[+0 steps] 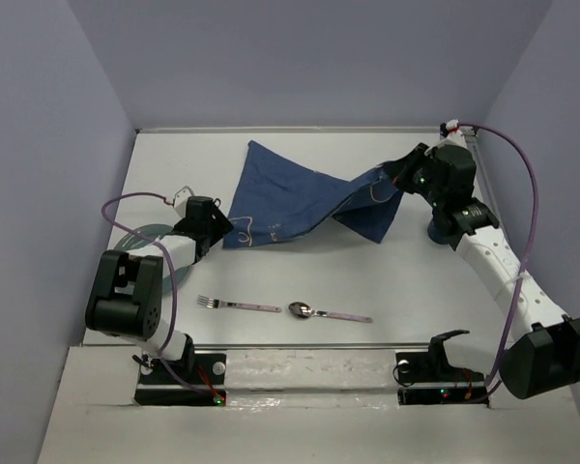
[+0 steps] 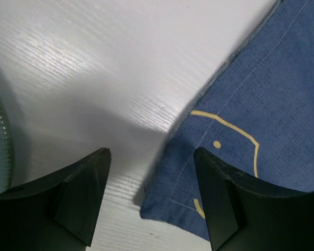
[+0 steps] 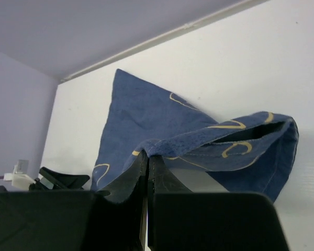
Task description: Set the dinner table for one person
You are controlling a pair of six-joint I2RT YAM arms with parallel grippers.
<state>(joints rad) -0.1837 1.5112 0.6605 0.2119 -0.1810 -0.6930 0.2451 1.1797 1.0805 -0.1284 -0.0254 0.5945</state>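
A dark blue cloth (image 1: 300,198) with pale line drawings lies partly spread on the white dinner table (image 1: 396,280). My right gripper (image 1: 394,176) is shut on the cloth's right edge and holds it off the table, so that side hangs folded (image 3: 240,146). In the right wrist view the jaws (image 3: 148,157) pinch the hem. My left gripper (image 1: 224,228) stands open just above the cloth's near left corner (image 2: 172,201), which lies flat between the fingers (image 2: 91,172) without touching them.
A fork (image 1: 237,305) and a spoon (image 1: 329,313) lie side by side near the front edge. A greenish plate (image 1: 140,235) sits at the left, partly under my left arm; its rim (image 2: 1,130) shows in the left wrist view. Walls enclose the table.
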